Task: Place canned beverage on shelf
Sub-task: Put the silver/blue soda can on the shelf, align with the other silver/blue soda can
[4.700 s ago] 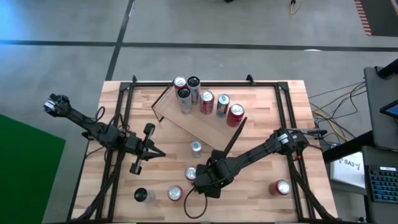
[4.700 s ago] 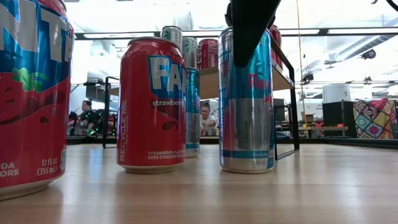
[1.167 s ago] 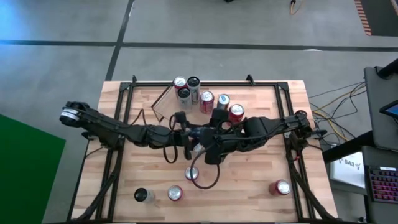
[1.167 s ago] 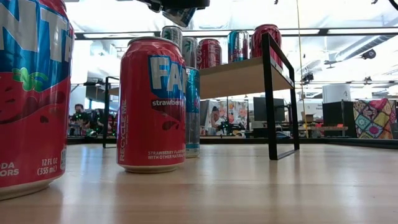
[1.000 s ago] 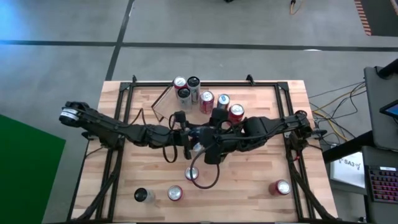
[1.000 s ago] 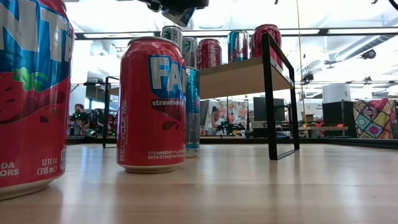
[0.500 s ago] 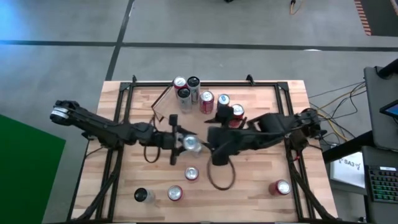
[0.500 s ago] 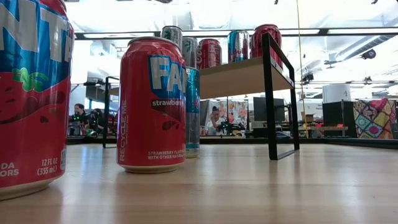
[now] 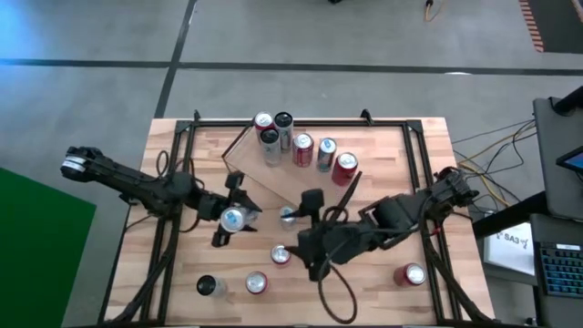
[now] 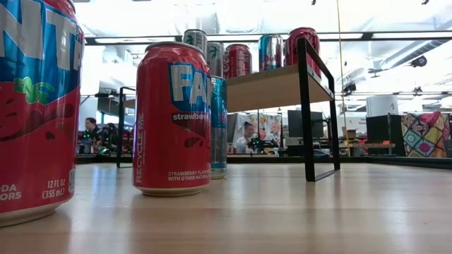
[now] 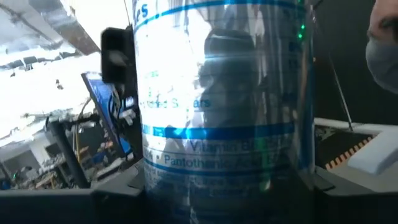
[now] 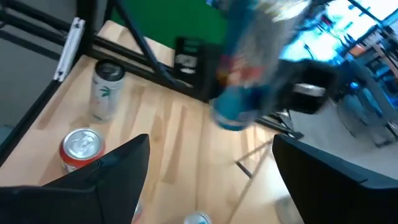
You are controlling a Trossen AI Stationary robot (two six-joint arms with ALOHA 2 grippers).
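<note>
Holding the silver-blue can (image 9: 233, 220) clamped in my left pincer (image 9: 230, 219), I have the shelf (image 9: 290, 175) just beyond, six cans already crowding its far edge. My right pincer (image 9: 312, 244) gapes empty nearby. Swinging in too low, I judge, could topple that row.

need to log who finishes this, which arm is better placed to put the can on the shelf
Left. Its hand is shut on the blue and silver can, beside the shelf. The right hand is open and empty, out over the table.

can (image 11: 224, 106): glossy metal, blue-silver | shelf (image 10: 272, 85): matt light wood, black metal frame | tabletop (image 9: 383, 155): smooth wood
</note>
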